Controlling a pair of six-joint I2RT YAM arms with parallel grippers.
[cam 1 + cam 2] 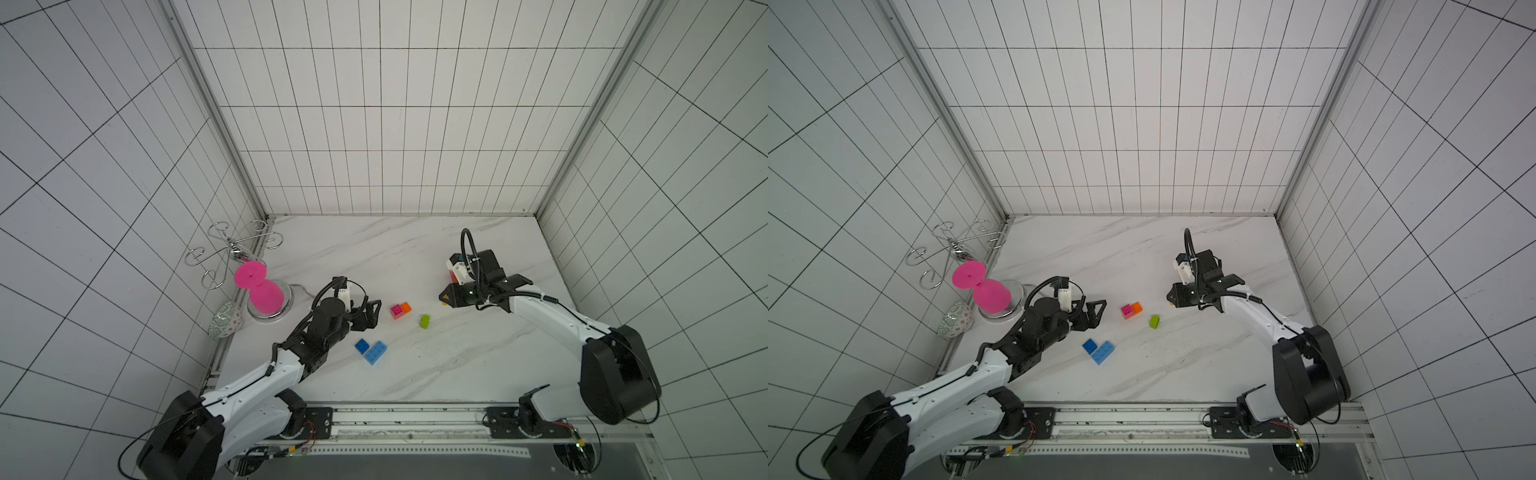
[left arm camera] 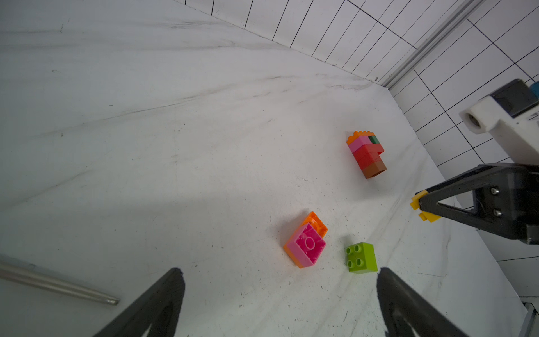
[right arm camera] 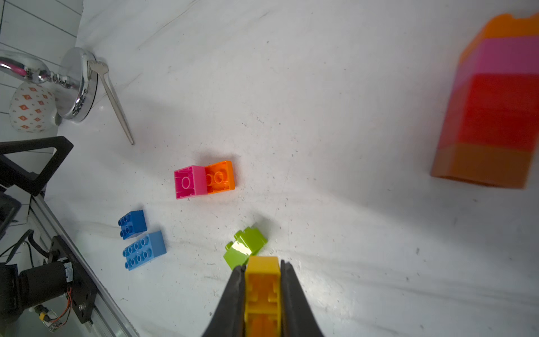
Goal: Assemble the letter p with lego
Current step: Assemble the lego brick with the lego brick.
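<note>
**Right hand clamps yellow brick**

Right hand dips low, squeezing a glossy studded yellow brick above the marbled desk, near the lime brick. Left hand hovers, spread wide and empty. The orange-pink-red-brown stack rests close by.

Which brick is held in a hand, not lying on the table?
The yellow brick: the right hand is shut on it. The lime brick, the pink-orange pair, the dark blue brick and the light blue brick rest untouched.
</note>
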